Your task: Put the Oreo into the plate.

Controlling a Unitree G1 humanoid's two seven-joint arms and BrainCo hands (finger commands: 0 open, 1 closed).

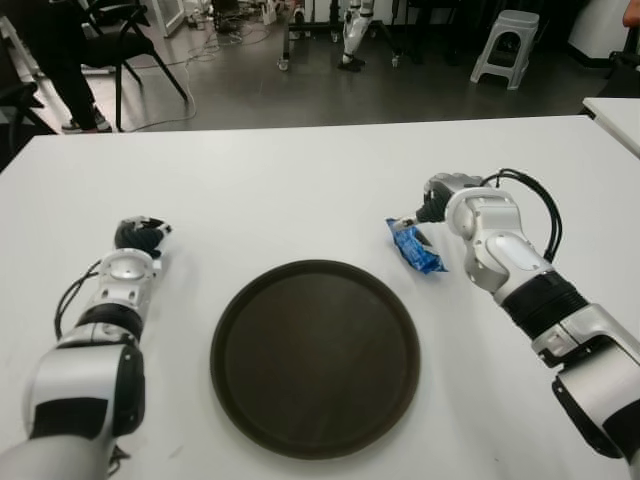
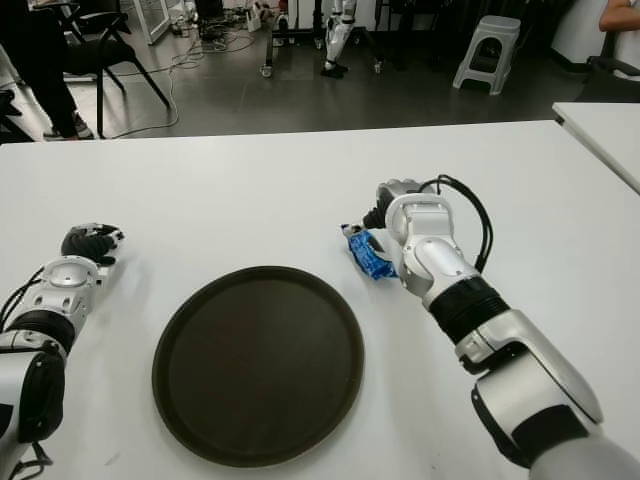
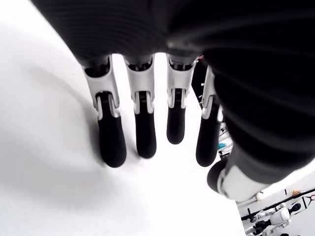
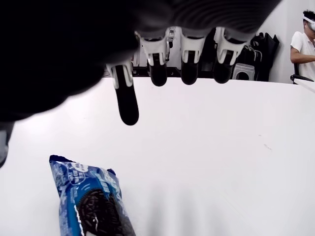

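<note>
A blue Oreo packet (image 1: 415, 246) lies flat on the white table (image 1: 300, 190), just right of the round dark plate (image 1: 315, 356). My right hand (image 1: 437, 200) hovers at the packet's far left end, fingers (image 4: 126, 97) spread, holding nothing; the right wrist view shows the packet (image 4: 91, 201) lying free below the fingers. My left hand (image 1: 140, 236) shows at the table's left side, left of the plate, fingers (image 3: 111, 135) extended with nothing in them.
The plate holds nothing. Beyond the table's far edge are a black chair (image 1: 125, 40), a white stool (image 1: 505, 45) and a person's legs (image 1: 60, 70). Another white table's corner (image 1: 615, 115) stands at the right.
</note>
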